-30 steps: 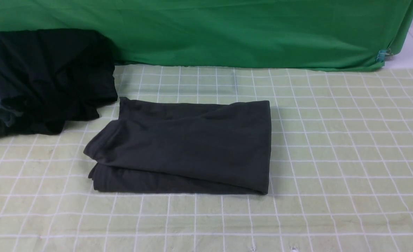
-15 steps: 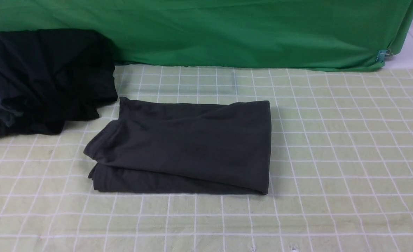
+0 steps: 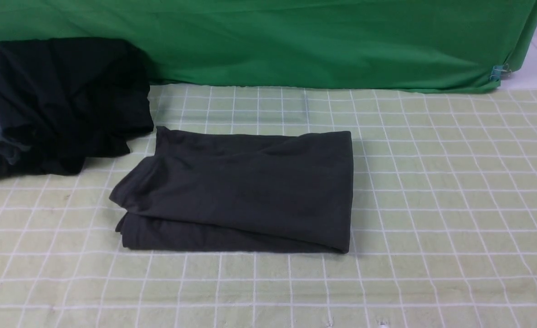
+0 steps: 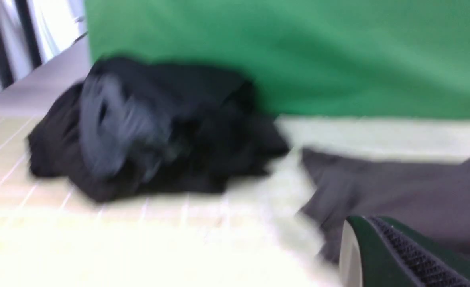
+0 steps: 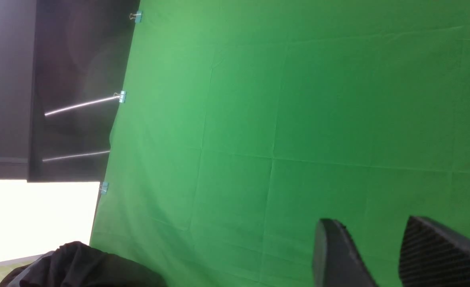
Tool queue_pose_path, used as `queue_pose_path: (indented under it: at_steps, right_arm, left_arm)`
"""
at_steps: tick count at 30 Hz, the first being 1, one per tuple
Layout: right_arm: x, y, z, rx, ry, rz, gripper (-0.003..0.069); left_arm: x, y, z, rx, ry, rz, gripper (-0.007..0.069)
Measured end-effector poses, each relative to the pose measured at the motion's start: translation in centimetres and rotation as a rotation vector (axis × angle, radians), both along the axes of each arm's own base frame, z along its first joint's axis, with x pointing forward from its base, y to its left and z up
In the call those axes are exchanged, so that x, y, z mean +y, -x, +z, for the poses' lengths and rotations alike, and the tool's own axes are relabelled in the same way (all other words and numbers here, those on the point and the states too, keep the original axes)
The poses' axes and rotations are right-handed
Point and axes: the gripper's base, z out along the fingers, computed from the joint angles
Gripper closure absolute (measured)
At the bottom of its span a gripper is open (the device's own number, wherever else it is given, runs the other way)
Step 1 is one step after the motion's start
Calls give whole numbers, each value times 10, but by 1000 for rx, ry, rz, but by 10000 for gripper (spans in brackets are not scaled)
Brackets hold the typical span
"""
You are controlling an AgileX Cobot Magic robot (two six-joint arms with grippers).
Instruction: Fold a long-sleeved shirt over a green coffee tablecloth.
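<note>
The long-sleeved shirt [image 3: 245, 191] lies folded into a charcoal rectangle in the middle of the green coffee tablecloth [image 3: 441, 182], with its layered edges toward the front left. Neither gripper shows in the front view. The blurred left wrist view has my left gripper [image 4: 369, 220] shut, its green fingers pressed together with nothing between them, well above the table. My right gripper [image 5: 370, 221] is open and empty, its two dark fingers apart against the green backdrop [image 5: 298, 119].
A crumpled pile of black clothing [image 3: 54, 105] with some grey-blue fabric sits at the back left, close to the shirt's far left corner. A plain deep green cloth [image 3: 295, 41] hangs along the back edge, held by a blue clip [image 3: 496, 72].
</note>
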Motion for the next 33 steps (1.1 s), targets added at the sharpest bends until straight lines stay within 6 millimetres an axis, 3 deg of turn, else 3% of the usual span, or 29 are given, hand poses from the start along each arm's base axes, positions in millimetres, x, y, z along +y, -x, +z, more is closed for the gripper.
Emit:
queue_pose_path:
  at_steps: [2,6,33]
  right_arm:
    - [0,0,0,0,0,0,419]
    - [0,0,0,0,0,0,419]
    - [0,0,0,-6,12,-6,418]
  left_arm:
    - [0,-2,-15,53,-10,2,622]
    - [0,-1,-22,112,-15,-4,622]
    - [0,-2,-19,72,-28,-3,622]
